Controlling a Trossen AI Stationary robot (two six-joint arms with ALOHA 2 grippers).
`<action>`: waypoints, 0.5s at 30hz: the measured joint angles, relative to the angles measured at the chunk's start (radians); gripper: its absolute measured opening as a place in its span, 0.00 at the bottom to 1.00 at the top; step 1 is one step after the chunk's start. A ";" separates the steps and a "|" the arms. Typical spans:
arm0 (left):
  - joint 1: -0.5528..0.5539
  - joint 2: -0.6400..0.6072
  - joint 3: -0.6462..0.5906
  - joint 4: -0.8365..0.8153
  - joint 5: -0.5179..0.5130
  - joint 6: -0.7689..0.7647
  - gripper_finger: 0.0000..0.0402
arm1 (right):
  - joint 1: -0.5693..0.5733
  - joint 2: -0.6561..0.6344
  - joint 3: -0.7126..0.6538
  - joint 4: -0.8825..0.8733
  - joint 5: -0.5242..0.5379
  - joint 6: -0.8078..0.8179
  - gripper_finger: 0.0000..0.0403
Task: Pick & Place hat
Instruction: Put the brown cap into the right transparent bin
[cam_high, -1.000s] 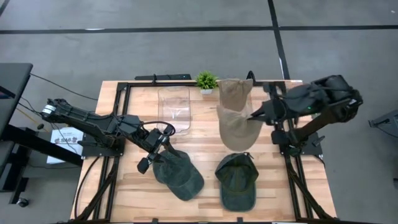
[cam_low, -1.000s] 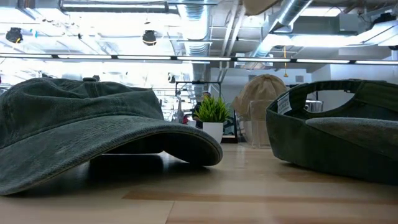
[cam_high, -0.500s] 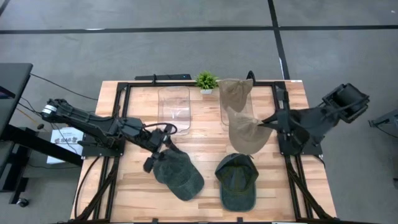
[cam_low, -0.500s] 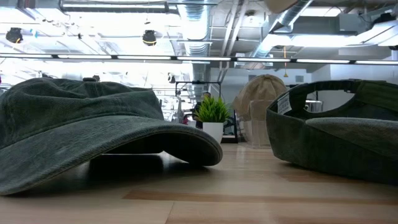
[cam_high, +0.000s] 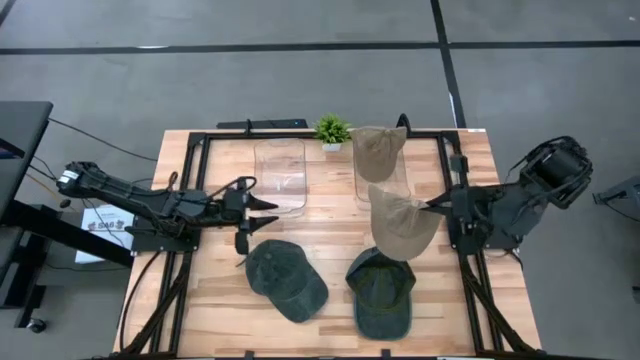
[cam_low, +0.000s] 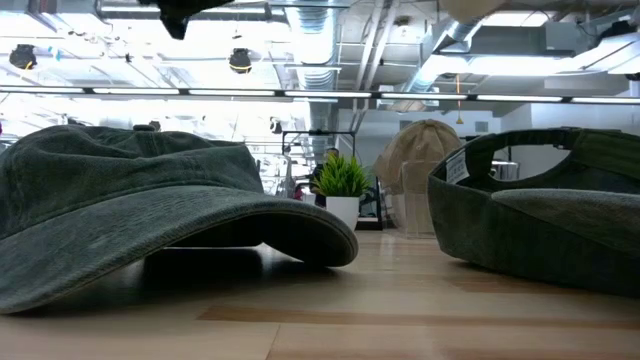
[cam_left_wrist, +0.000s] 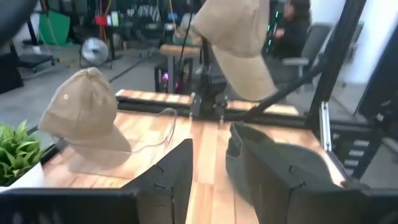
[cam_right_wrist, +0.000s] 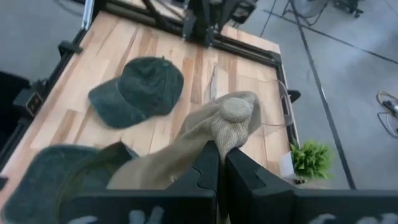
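My right gripper (cam_high: 432, 207) is shut on a tan hat (cam_high: 403, 222), which hangs above the table just beyond an upturned green hat (cam_high: 380, 293). A second green hat (cam_high: 287, 280) lies crown up on its brim and rim at the front left. Another tan hat (cam_high: 378, 150) sits on a clear stand (cam_left_wrist: 118, 155) at the back. My left gripper (cam_high: 268, 208) stands open and level above the table's left half, touching nothing, with the front-left green hat nearer the front edge than it is. My right gripper pinches the tan hat's cloth at the crown's right side (cam_right_wrist: 214, 138) between its two fingers (cam_right_wrist: 205, 168). It comes from the table's right, slanting down. The hat is lifted clear and droops below and to the left of the fingertips, its brim hanging lower (cam_left_wrist: 252, 81).
A clear box (cam_high: 280, 175) stands at the back centre-left and a small potted plant (cam_high: 332, 130) at the far edge. Black frame rails (cam_high: 190, 200) run along both sides of the wooden top. Bare wood lies between the two green hats and the clear box.
My left gripper has drawn back from the front-left green hat's edge toward the table's left and far side and turned level; that hat lies where it was. My right gripper has carried the tan hat toward the near edge and the right, away from the back hat.
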 joint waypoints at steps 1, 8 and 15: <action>0.000 -0.012 -0.031 0.043 0.008 0.000 0.33 | -0.003 -0.024 -0.028 0.020 0.001 0.007 0.00; 0.000 -0.057 -0.174 0.135 0.101 0.000 0.33 | -0.010 -0.191 -0.202 0.185 0.001 -0.041 0.00; 0.000 -0.057 -0.174 0.162 0.107 0.000 0.33 | -0.035 -0.363 -0.446 0.457 -0.002 -0.226 0.00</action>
